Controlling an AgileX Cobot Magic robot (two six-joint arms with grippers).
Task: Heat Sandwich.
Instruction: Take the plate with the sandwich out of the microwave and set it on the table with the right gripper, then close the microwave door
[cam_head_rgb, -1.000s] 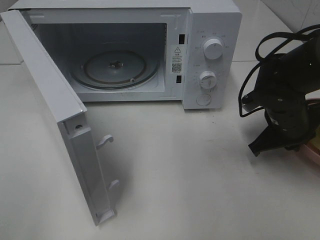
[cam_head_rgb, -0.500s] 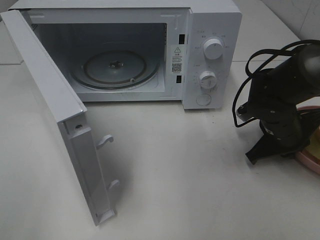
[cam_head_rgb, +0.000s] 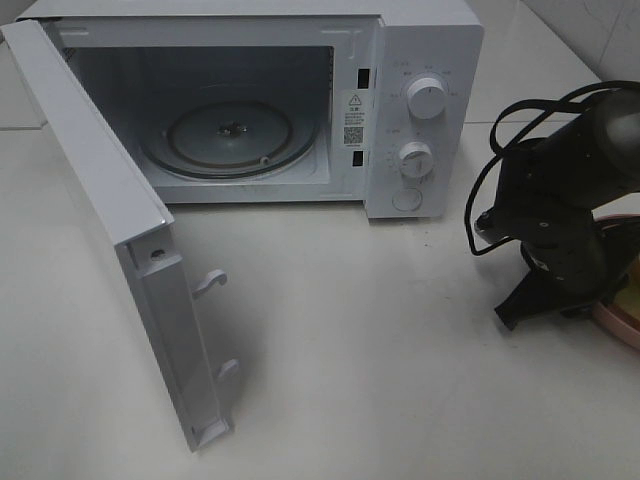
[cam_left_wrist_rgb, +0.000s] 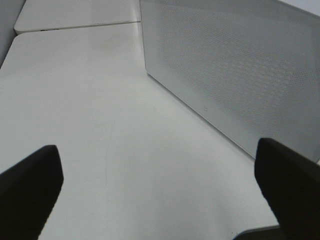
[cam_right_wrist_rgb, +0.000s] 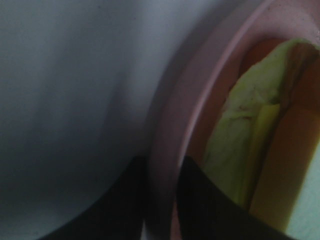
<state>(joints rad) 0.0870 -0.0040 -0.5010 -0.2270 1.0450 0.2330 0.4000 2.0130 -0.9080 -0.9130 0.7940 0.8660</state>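
The right jaws (cam_right_wrist_rgb: 162, 200) straddled the plate (cam_right_wrist_rgb: 167, 130) rim, one finger either side, seemingly not yet clamped; the sandwich (cam_right_wrist_rgb: 250, 145) lay on it just beyond; the left jaws (cam_left_wrist_rgb: 160, 187) gaped empty, well apart by the microwave (cam_head_rgb: 425, 100) door.

At the right edge of the high view, the right arm has sunk a little and shifted slightly left, bringing the right claw (cam_head_rgb: 585, 308) down onto the rim of the pink plate (cam_head_rgb: 618, 325). More of the plate shows than a second ago. The fingers (cam_right_wrist_rgb: 200, 210) now straddle the rim.
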